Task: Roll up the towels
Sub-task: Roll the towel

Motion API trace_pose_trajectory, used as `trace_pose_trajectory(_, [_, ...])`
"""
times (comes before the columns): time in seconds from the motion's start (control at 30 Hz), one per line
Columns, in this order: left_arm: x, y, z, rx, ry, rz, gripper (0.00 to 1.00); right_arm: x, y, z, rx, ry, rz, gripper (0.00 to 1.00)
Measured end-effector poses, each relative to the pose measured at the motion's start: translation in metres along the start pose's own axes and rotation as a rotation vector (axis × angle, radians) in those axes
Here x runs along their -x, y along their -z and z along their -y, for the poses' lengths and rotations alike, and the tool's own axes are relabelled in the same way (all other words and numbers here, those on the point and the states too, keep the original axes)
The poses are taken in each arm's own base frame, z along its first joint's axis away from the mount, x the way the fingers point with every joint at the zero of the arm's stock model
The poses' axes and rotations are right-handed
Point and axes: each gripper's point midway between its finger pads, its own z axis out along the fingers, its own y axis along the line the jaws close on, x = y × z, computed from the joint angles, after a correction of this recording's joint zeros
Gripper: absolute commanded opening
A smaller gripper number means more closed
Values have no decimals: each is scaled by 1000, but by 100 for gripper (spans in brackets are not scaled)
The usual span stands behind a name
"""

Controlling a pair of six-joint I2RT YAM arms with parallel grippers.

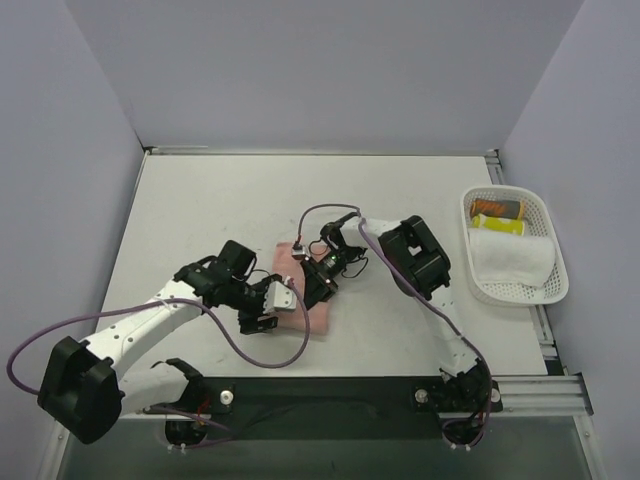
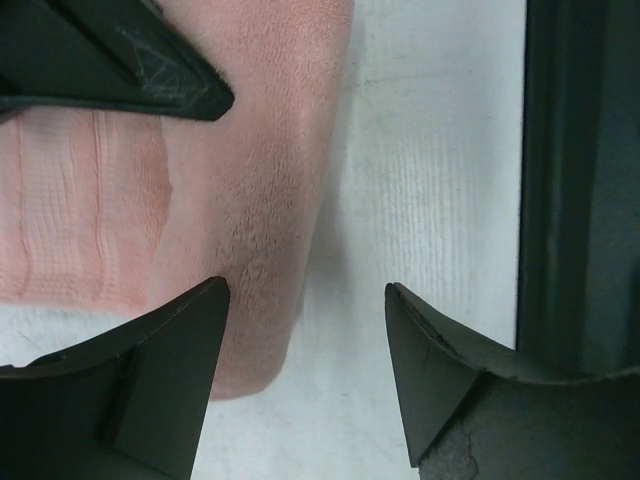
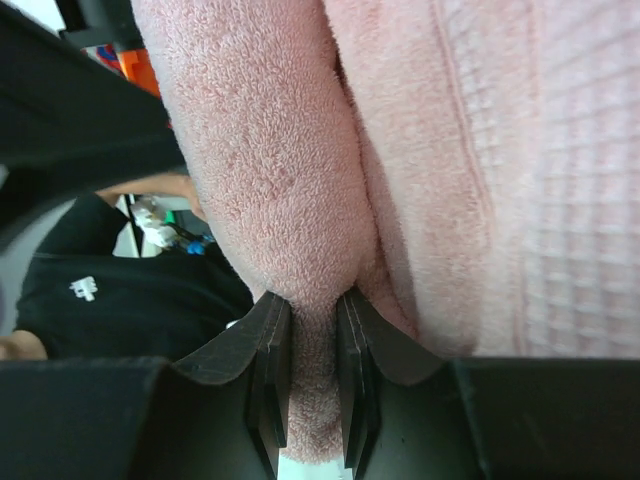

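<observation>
The right gripper pinches a fold of pink towel, likely steadying the roll; the left gripper hangs open alongside

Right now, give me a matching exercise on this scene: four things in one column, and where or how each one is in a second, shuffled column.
Things:
1. salmon-pink towel
2. white towel
3. left tool
4. right tool

Place or state:
A. pinched shut on a fold of pink terry
B. lying in the white mesh basket
C. on the table, near its middle
D. fingers apart, gripping nothing

Pairs: 1-C, 2-B, 3-D, 4-A
</observation>
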Motion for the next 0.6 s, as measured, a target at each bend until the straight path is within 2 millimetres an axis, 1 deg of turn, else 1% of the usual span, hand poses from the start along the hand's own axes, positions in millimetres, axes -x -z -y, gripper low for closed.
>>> trace_pose_trajectory(0.13, [2, -17, -4, 44, -136, -39, 75, 2, 3, 2, 11, -30, 5, 0])
trace_pose_trajectory(0.3, [6, -31, -16, 125, -255, -84, 75, 1, 6, 5, 2, -49, 7, 0])
trace_pose_trajectory(0.4, [7, -36, -23, 175, -299, -91, 76, 1, 8, 8, -8, -53, 8, 0])
trace_pose_trajectory(0.6, [14, -42, -28, 214, -369, -77, 76, 0, 8, 9, -6, -67, 6, 0])
